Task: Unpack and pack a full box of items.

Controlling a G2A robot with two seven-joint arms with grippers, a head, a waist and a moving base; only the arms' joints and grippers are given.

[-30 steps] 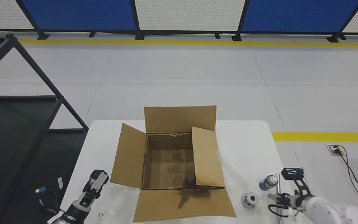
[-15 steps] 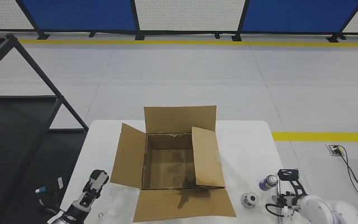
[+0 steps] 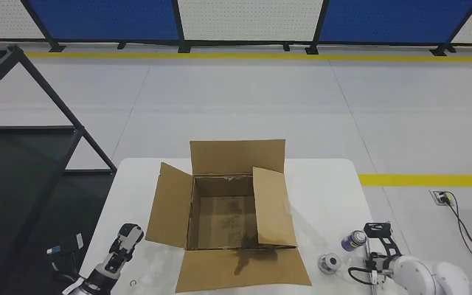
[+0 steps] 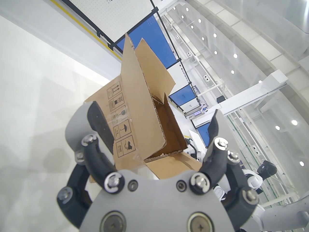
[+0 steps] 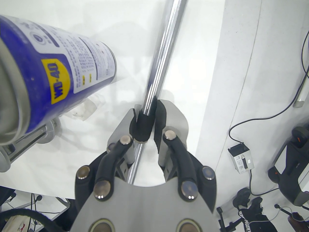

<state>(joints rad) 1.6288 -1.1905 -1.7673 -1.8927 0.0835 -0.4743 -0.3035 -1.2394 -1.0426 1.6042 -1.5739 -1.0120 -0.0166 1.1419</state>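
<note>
Tabletop (image 3: 332, 193) edge, right jaws around rod (image 5: 166, 49)

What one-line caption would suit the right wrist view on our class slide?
Right gripper shut on a chrome rod beside a blue spray can on the white table.

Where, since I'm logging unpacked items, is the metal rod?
In the top view, the metal rod sits in the right gripper at the table's near right corner, beside the blue spray can.

I stood in a large industrial test hall: blue and white partition panels (image 3: 103, 18) fenced my bay, yellow floor lines (image 3: 236, 55) marked it, and ceiling lights (image 4: 235, 55) ran high overhead.
</note>
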